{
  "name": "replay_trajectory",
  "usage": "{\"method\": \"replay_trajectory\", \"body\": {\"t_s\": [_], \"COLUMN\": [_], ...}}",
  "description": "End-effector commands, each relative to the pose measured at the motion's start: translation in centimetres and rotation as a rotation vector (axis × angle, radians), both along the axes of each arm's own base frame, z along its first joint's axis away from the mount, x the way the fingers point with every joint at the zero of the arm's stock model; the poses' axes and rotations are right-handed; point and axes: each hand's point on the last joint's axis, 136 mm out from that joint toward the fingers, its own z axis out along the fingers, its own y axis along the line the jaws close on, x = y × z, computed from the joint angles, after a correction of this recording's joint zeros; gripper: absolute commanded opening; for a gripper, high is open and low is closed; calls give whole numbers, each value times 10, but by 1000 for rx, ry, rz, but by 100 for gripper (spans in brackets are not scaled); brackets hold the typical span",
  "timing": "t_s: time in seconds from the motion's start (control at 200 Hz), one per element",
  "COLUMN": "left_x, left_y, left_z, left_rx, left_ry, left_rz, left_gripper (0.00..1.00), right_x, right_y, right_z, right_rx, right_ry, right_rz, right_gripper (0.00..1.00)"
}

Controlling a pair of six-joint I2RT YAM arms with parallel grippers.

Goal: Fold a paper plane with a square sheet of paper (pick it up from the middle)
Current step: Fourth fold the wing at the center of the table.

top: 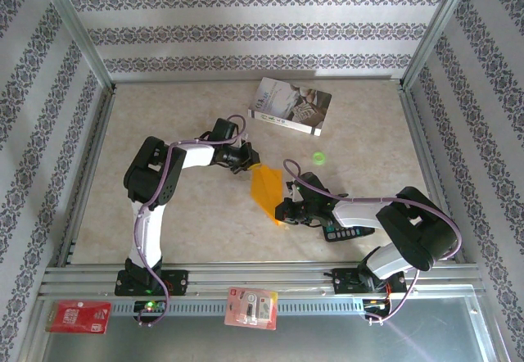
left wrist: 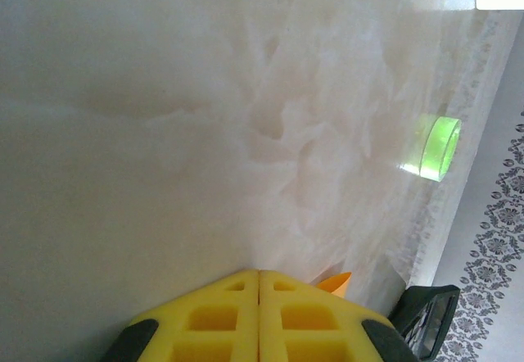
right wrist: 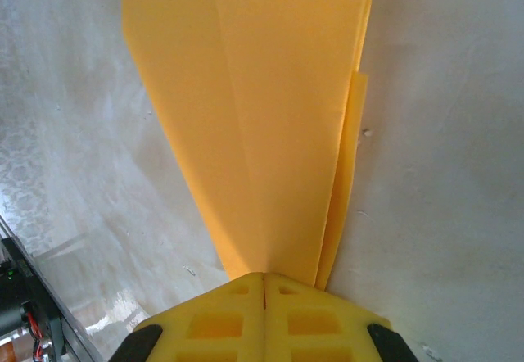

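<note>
The square sheet of paper (top: 267, 190) is orange and folded into a layered wedge that narrows toward its near end. It stands tilted at the table's middle, between the two grippers. My right gripper (top: 285, 212) is shut on that narrow end. In the right wrist view the paper (right wrist: 262, 116) fans upward from the closed yellow pads of my right gripper (right wrist: 264, 276). My left gripper (top: 246, 160) sits at the paper's far corner, shut, with nothing showing in the seam of its jaws (left wrist: 259, 272). An orange tip (left wrist: 336, 282) peeks out beside its right pad.
A grey-white book (top: 291, 106) lies at the back of the table. A green tape roll (top: 318, 159) (left wrist: 438, 147) sits right of the paper. A black calculator (top: 348, 233) lies under the right arm. Two red packets (top: 78, 316) (top: 252, 308) rest on the front rail.
</note>
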Motion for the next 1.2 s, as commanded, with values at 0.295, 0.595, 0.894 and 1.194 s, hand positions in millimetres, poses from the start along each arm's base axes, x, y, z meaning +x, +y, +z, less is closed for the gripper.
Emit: {"method": "replay_trajectory", "body": {"t_s": [0.295, 0.595, 0.894, 1.194], "left_x": [4, -67, -71, -50], "left_y": [16, -34, -32, -6], "left_z": [37, 45, 5, -12], "left_rx": [19, -64, 10, 63], "left_ry": [-140, -126, -61, -50], "left_rz": [75, -62, -78, -36], "left_gripper": [9, 10, 5, 5], "right_x": [-49, -46, -48, -53], "right_y": [-51, -49, -52, -56], "right_z": [-53, -51, -52, -53], "right_rx": [-256, -249, -260, -272], "right_ry": [190, 178, 182, 187], "right_rz": [8, 22, 25, 35], "right_gripper": [0, 0, 0, 0]}}
